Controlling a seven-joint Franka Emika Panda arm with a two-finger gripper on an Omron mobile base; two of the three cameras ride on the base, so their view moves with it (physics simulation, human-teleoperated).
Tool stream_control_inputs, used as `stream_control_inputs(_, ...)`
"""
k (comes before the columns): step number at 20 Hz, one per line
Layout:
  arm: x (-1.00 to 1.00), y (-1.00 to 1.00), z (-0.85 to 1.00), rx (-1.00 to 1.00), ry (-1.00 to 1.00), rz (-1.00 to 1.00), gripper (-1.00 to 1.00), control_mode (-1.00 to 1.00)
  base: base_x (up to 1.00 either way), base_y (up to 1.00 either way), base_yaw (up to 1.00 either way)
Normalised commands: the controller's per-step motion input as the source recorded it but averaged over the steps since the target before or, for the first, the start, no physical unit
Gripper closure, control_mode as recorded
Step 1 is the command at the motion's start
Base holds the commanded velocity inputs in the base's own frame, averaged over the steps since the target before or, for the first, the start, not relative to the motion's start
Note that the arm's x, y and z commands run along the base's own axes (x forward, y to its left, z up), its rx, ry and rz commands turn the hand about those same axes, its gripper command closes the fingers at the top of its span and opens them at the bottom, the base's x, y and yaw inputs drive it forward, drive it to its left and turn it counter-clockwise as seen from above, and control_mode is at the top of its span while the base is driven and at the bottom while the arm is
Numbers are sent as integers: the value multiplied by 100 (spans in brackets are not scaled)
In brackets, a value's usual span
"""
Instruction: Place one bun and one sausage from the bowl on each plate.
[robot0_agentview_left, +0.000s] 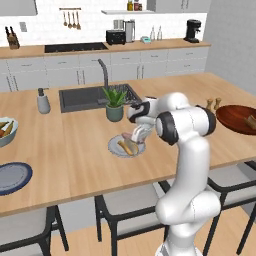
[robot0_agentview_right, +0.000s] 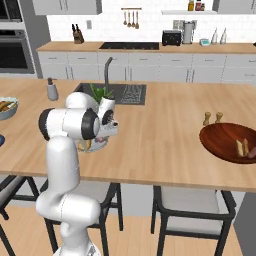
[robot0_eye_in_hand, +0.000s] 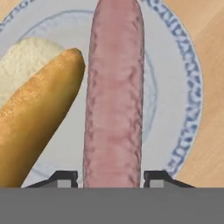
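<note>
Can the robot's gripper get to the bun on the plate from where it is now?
Probably yes. The gripper hangs right over the pale plate, its tips either side of the sausage. The bun lies right beside the sausage with nothing on top, so a small sideways shift should do.

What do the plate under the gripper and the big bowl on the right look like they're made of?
The plate looks like glazed ceramic: smooth pale grey-white with a thin blue speckled rim pattern. The bowl looks like polished wood: dark red-brown with a soft sheen and faint grain-like streaks. Both are rendered, so this goes by looks alone.
</note>
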Motion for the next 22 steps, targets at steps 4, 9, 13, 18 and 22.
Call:
stream_control_inputs(4, -25, -1, 11, 9, -20, 0, -100, -100, 0, 0, 0)
stream_control_inputs(9, -49, -6, 99, 41, -37, 0, -100, -100, 0, 0, 0)
stream_control_inputs(13, -92, -5, 100, 22, -24, -1, -100, -100, 0, 0, 0)
stream_control_inputs(18, -67, -17, 100, -8, -1, -5, -100, -100, 0, 0, 0)
stream_control_inputs(22, -13, 39, 100, -55, 20, -2, -100, -100, 0, 0, 0)
